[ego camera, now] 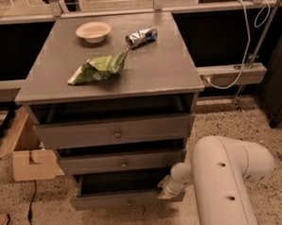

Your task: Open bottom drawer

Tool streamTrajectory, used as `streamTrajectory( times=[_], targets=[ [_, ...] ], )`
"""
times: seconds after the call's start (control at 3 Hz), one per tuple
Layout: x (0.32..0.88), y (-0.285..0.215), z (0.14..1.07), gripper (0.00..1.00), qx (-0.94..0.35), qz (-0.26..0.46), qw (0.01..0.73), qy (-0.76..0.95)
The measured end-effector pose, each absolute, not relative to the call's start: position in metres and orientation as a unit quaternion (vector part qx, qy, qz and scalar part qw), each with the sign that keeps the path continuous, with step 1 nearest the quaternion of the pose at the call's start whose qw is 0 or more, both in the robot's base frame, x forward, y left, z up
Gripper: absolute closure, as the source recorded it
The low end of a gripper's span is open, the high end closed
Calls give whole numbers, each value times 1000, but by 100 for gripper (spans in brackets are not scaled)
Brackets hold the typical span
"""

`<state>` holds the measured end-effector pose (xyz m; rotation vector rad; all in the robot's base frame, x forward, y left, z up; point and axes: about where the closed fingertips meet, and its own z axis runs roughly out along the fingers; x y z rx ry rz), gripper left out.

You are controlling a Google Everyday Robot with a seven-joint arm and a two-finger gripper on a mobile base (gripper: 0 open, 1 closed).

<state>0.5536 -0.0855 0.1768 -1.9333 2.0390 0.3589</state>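
Observation:
The bottom drawer (122, 199) is the lowest and narrowest grey front of the cabinet, with a small round knob (130, 201). It stands pulled out, with a dark gap above its front. My gripper (165, 191) is at the drawer's right front corner, at the end of the white arm (225, 181). It touches or overlaps the drawer's top edge there. The mid-sized drawer (122, 161) and the widest top drawer (114, 131) sit above, each slightly out.
On the cabinet top (172, 70) lie a cream bowl (93, 31), a green chip bag (98, 69) and a crushed can (141, 36). A cardboard box (27, 156) stands at the left on the speckled floor. A white rail with cables (233, 74) is at the right.

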Motion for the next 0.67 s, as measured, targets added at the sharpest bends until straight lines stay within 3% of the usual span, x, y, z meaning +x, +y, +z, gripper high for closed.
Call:
streamTrajectory(
  times=[0.33,0.67],
  targets=[
    [549,-84,178,98,-673,134,155,711],
    [549,-84,178,75,-673,134,155,711]
  ],
)
